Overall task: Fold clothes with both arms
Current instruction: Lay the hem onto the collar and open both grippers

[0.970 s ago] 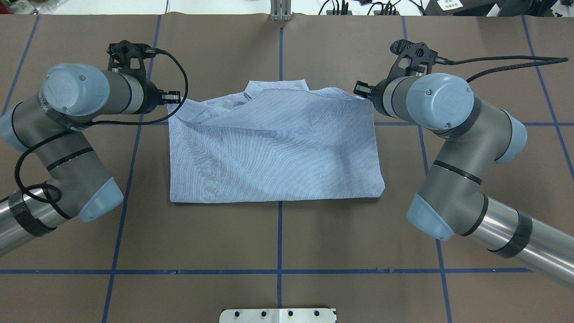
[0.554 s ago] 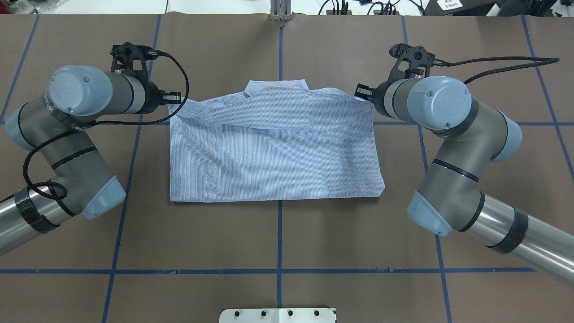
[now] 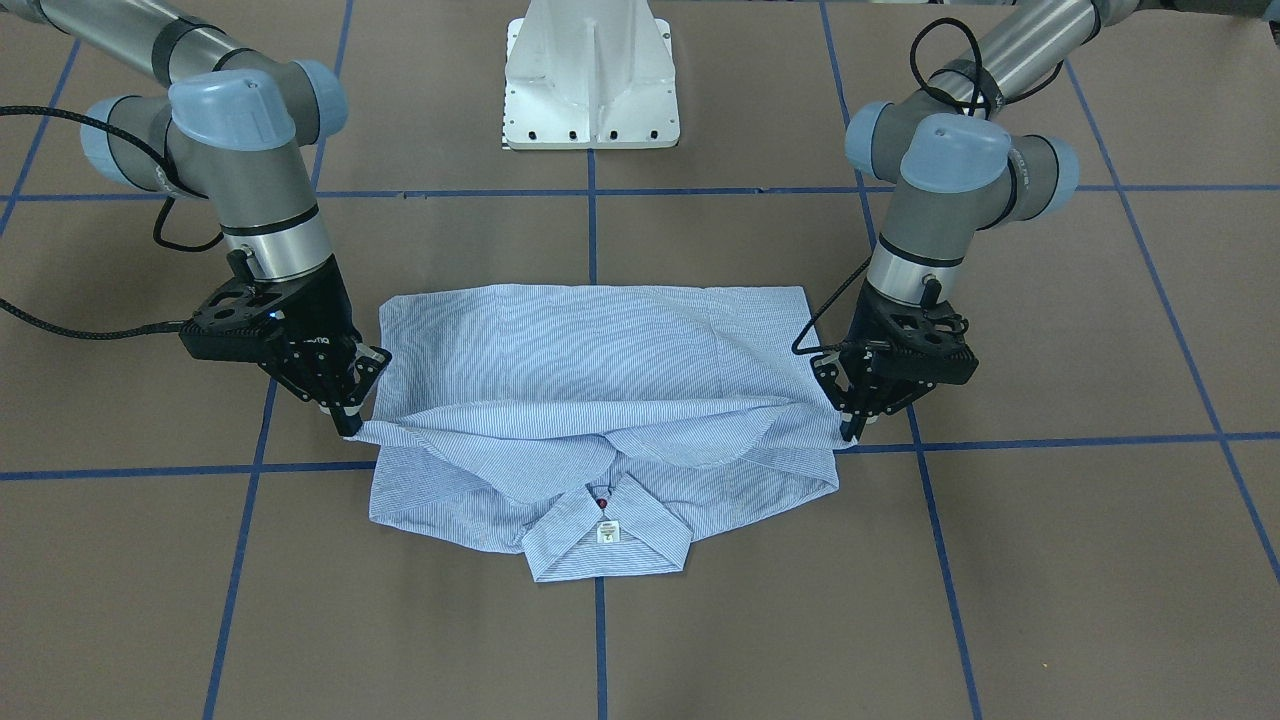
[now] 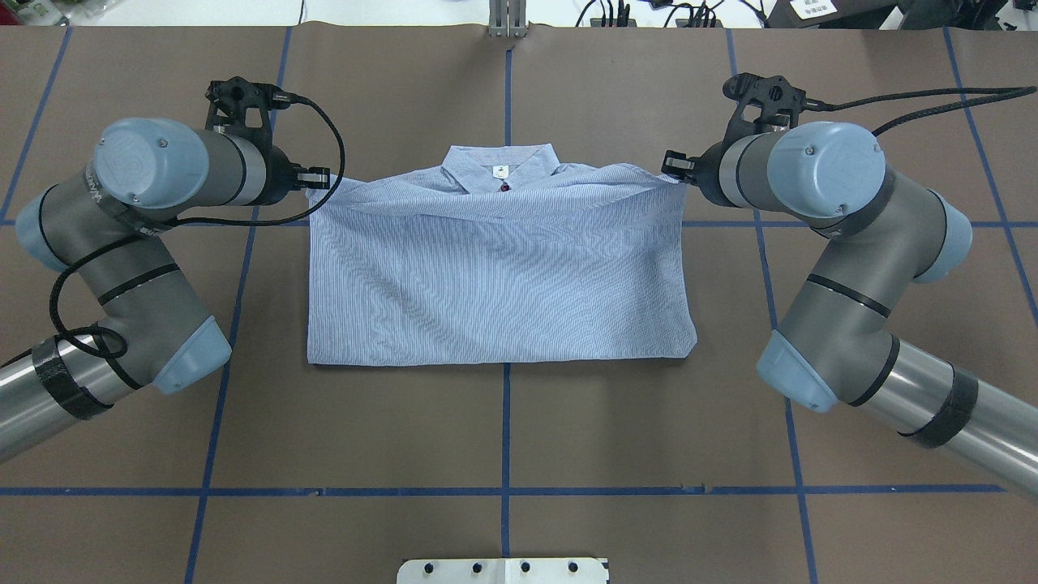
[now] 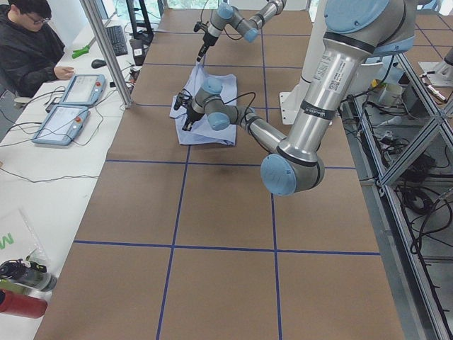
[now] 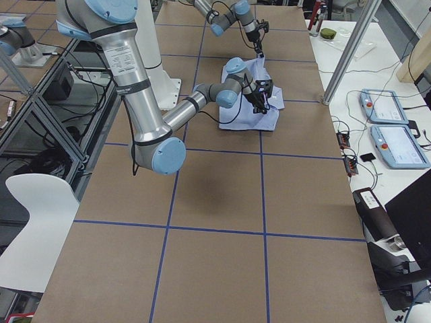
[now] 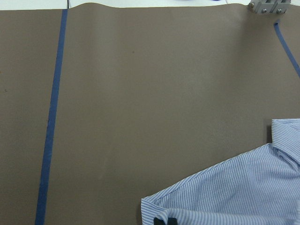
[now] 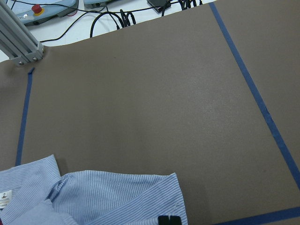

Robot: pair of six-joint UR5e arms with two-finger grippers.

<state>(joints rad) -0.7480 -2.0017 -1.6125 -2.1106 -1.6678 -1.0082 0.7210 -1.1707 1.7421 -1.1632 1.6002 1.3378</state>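
Note:
The light blue striped shirt (image 4: 499, 276) lies folded in a rectangle mid-table, its collar with the white label (image 4: 500, 169) at the far edge. It also shows in the front-facing view (image 3: 600, 350). My left gripper (image 4: 318, 180) is shut on the folded layer's far left corner; in the front-facing view (image 3: 850, 432) it pinches that corner low over the table. My right gripper (image 4: 677, 172) is shut on the far right corner, as the front-facing view (image 3: 348, 428) shows. The held edge is taut between them, just short of the collar (image 3: 606, 535). Each wrist view shows its fingertips (image 7: 165, 220) (image 8: 168, 219) on striped cloth.
The brown table cover (image 4: 503, 422) carries blue tape grid lines. The white pedestal base (image 3: 590, 80) stands at the robot's side. An aluminium post (image 4: 507, 20) and cables sit at the far edge. An operator (image 5: 28, 42) sits by tablets beyond it.
The right gripper has moved outward to the right with its corner. The held edge has gone from slack and humped to taut. The collar's label and red button have come into view.

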